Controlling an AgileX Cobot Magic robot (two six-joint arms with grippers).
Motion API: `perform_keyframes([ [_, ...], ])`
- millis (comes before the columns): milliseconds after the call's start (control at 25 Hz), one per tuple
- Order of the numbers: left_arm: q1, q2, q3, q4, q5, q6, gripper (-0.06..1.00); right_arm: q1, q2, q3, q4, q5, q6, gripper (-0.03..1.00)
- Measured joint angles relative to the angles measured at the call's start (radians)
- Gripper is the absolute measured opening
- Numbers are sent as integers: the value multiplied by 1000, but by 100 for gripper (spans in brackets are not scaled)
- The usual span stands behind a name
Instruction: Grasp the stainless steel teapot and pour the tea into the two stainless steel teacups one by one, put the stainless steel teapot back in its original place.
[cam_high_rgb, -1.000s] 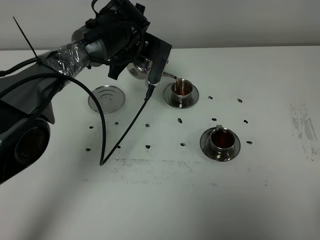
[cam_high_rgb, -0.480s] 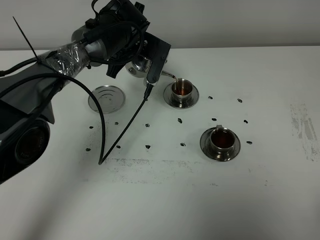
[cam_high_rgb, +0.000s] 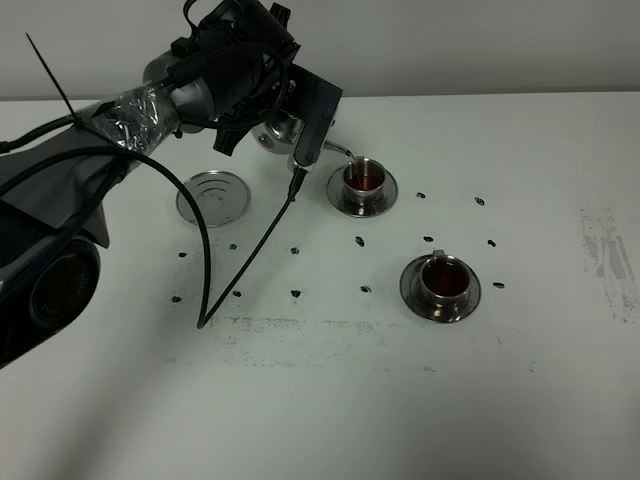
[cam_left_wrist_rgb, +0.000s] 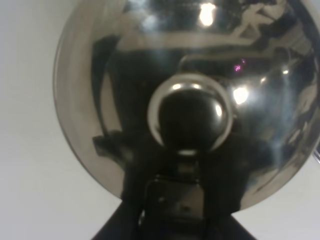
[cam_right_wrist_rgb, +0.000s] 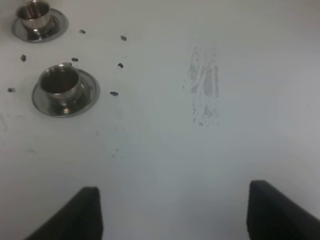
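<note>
**Ana:** Exterior high view first: where is the stainless steel teapot (cam_high_rgb: 283, 128)?

**Ben:** Lifted off the counter (cam_high_rgb: 330, 400) in the left pincer (cam_high_rgb: 300, 120) and tipped, its thin spout (cam_high_rgb: 345, 152) reaching out from the pincer to the rim of the far teacup (cam_high_rgb: 364, 177). That cup holds reddish-brown tea (cam_high_rgb: 366, 178) and sits on its saucer (cam_high_rgb: 388, 196).

**Ana:** How are the pincer's jaws?

**Ben:** Mostly hidden behind the arm's black housing. The pot hangs from it, so I read the pincer as pinching the pot. In the left wrist view the domed lid (cam_left_wrist_rgb: 100, 100) fills the picture, its round knob (cam_left_wrist_rgb: 190, 117) in the middle, with a dark pincer part (cam_left_wrist_rgb: 175, 200) against the pot's edge.

**Ana:** And farther out?

**Ben:** The near teacup (cam_high_rgb: 443, 279), also holding tea, stands on its own saucer (cam_high_rgb: 412, 293), beyond the far cup from the pincer and closer to the front edge. On the pincer's other side the ringed round disc (cam_high_rgb: 212, 196) lies flat and bare. Small dark marks (cam_high_rgb: 359, 241) dot the counter around the cups.

**Ana:** The right pincer (cam_right_wrist_rgb: 172, 212)?

**Ben:** Spread wide, seen only in the right wrist view, with just its two dark fingertips (cam_right_wrist_rgb: 275, 212) showing. It hangs over bare counter (cam_right_wrist_rgb: 165, 150), well apart from the near teacup (cam_right_wrist_rgb: 60, 85) and the far one (cam_right_wrist_rgb: 34, 12). A scuffed grey patch (cam_right_wrist_rgb: 203, 85) lies ahead of it.
</note>
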Motion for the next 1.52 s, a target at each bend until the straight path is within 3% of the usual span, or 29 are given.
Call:
perform_keyframes([
  [1520, -10, 0, 0, 31, -14, 1, 18, 0, 0, 0, 0, 0, 0, 59],
])
